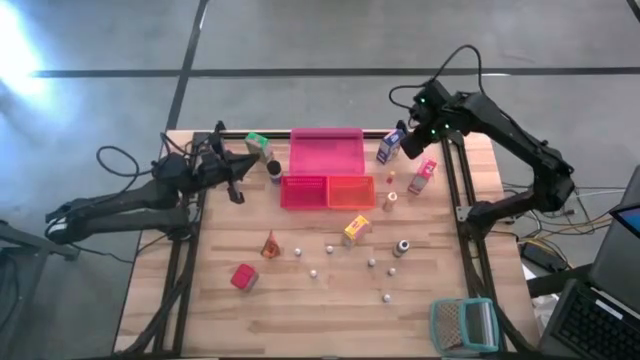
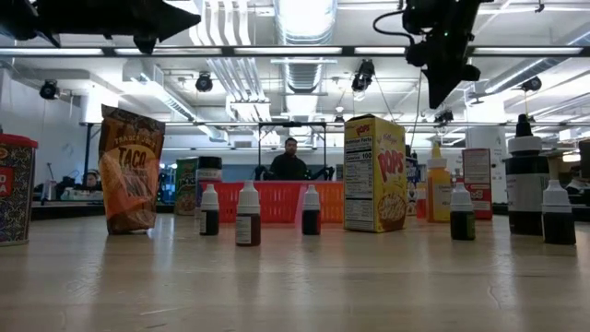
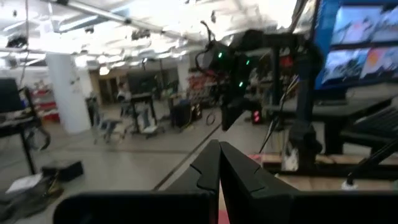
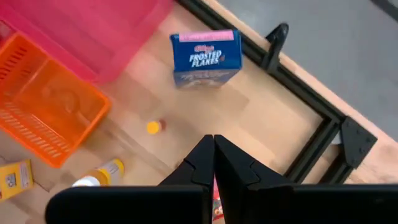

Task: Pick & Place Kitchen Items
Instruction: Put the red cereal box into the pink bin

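Left gripper (image 3: 219, 163): two dark, angular fingers pressed flat together, nothing between them; it sits over the table's left rear area, just beside the green carton (image 1: 257, 143).
Right gripper (image 4: 214, 158): dark fingers closed tip to tip, empty; it hangs above the right rear of the table, near the blue carton (image 4: 206, 55).
Table (image 1: 300, 310): pale wooden planks with visible grain, framed by black metal rails.
Blue carton: rectangular cardboard box, printed front, standing upright by the rear rail, just beside the large pink tray (image 1: 326, 152).
Trays: the large pink tray is smooth plastic; the small red tray (image 1: 304, 191) and orange tray (image 4: 46, 109) are slotted, basket-like, side by side in front of it.
Other kitchen items: pink carton (image 1: 422, 176), yellow carton (image 1: 355, 229) and red carton (image 1: 243, 277) stand apart on the boards; small white-capped dropper bottles stand scattered across the middle.
Wire-mesh thing (image 1: 463, 324): teal frame, grey mesh, at the front right corner.
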